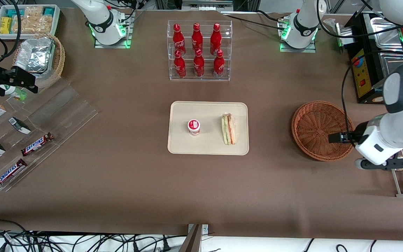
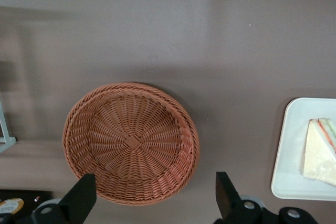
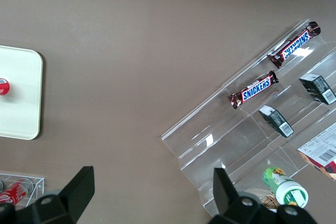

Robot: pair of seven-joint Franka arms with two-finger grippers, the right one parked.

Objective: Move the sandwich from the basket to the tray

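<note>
Sandwich (image 1: 228, 128) lies on the tray (image 1: 184, 145), toward the tray's 3 o'clock edge in the front view, long side running 12 to 6. Not in the basket (image 1: 313, 120), which is bare wicker. Judged: placement looks done.

Handling, judged: light, soft bread in clear wrap; the film is likely slippery and the wedge crushes easily. Best hold is across the two broad bread faces, with gentle pressure, not on the pointed tip.

Gripper (image 2: 152, 195) hovers above the basket, at about 3 o'clock from the tray in the front view. Its fingers (image 2: 81, 195) are spread wide, with nothing between them.

A small red-and-white cup (image 1: 194, 126) shares the tray, at 9 o'clock from the sandwich and well apart.

Surface: flat brown table cover (image 1: 117, 168), matte. Bottle rack (image 1: 199, 50) at 12 o'clock from the tray. Whether the wrap is sealed cannot be told.
</note>
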